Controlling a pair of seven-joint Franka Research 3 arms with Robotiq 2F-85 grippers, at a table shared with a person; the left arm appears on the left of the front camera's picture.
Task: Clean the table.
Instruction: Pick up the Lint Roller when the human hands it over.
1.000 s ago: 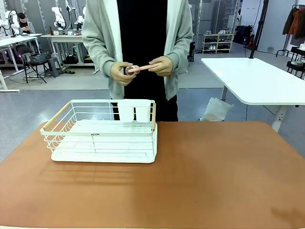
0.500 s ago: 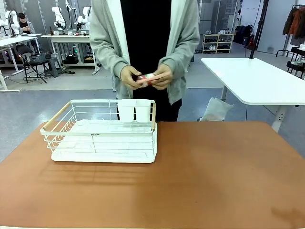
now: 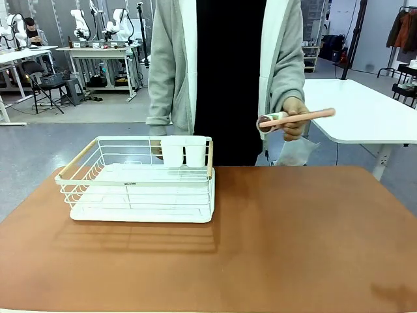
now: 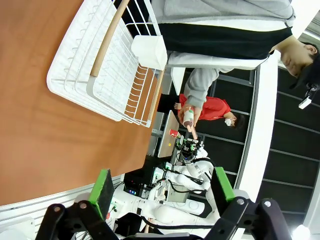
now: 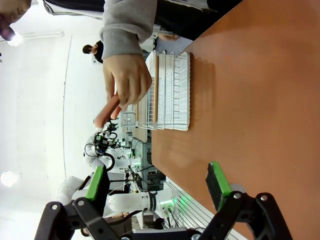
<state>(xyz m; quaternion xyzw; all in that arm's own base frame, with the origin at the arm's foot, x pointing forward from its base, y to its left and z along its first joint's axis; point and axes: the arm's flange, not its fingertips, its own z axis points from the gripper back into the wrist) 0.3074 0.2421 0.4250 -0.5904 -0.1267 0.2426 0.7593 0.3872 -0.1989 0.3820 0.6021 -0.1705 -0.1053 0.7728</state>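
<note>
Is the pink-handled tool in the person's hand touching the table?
Apart. Front view: the pink-handled tool is held in the person's hand clear above the table, background showing between them.

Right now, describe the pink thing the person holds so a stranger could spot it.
At the far edge of the reddish-brown table stands a person, behind the white wire rack. One hand, raised to the rack's right, holds a slim tool level. It is the scene's lone pink stick, with a dark roller-like head.
</note>
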